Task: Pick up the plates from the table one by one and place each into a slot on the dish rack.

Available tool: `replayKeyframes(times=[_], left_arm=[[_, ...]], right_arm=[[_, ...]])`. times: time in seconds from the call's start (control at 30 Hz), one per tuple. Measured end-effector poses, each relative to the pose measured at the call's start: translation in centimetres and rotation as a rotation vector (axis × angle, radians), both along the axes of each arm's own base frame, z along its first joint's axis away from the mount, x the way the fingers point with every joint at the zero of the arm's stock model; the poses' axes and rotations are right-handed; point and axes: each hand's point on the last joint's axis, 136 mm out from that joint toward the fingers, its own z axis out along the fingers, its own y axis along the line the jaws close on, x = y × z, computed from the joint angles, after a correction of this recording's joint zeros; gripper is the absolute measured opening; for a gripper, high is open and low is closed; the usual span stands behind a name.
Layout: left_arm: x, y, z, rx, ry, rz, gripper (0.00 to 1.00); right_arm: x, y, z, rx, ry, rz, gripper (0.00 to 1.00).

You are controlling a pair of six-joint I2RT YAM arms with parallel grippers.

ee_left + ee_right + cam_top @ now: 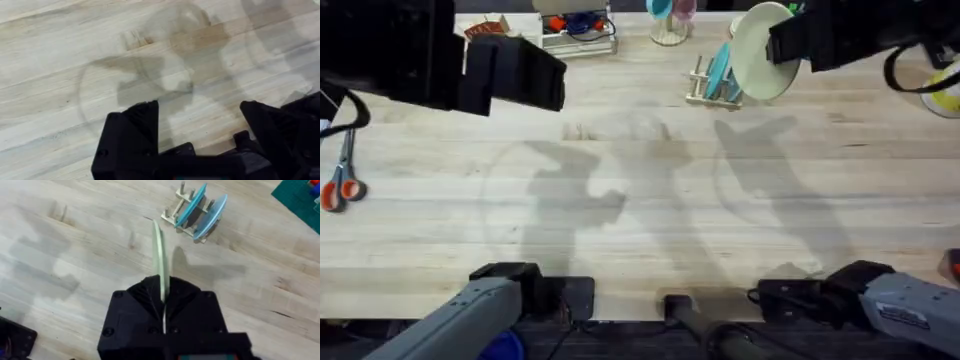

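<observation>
The butcher-block table (640, 200) lies bare below my arms. My right gripper (162, 305) is clamped on the rim of the cream plate (760, 50), held on edge above the dish rack (187, 217), where two blue plates (200, 207) already stand. I judge this the last placement: line it up with a free slot and lower. My left gripper (200, 125) hangs open, holding nothing.

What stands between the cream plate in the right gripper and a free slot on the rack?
Nothing visible. The right gripper holds the cream plate on edge above the rack, where two blue plates already stand, and bare table lies between.
</observation>
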Motion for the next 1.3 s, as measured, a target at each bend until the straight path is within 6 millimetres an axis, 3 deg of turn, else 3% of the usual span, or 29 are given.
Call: replayKeyframes(times=[0.73,1.3], left_arm=[[0.0,0.0,0.0,0.0,0.0,0.0,0.995],[0.0,0.0,0.0,0.0,0.0,0.0,0.995]], right_arm=[[0.0,0.0,0.0,0.009,0.004,-0.014,0.031],[-0.8,-2.1,-1.0,0.135,0.108,-0.399,0.031]])
